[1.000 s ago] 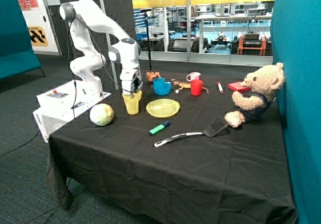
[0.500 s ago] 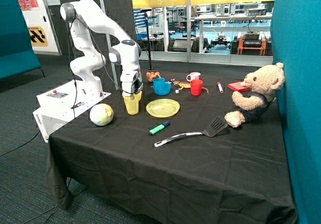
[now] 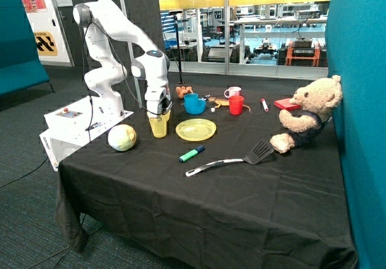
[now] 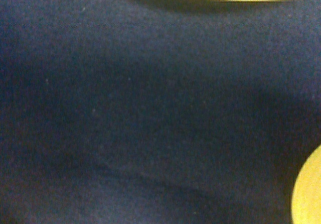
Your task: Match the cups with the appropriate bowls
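The gripper (image 3: 158,110) is at the rim of the yellow cup (image 3: 158,125); whether it grips cannot be told. That cup stands beside the yellow plate (image 3: 195,129). Behind the plate, the blue cup (image 3: 193,99) rests in the blue bowl (image 3: 195,108).

We see matt black cloth (image 3: 241,190) covering the table, faintly creased, its fine weave close under the wrist camera. At the fingers of the glossy white plastic gripper (image 3: 158,113) stands a smooth yellow plastic cup (image 3: 158,125). Just beside it lies a shiny yellow plate (image 3: 195,129). Well apart sits a fuzzy plush teddy bear (image 3: 307,113).
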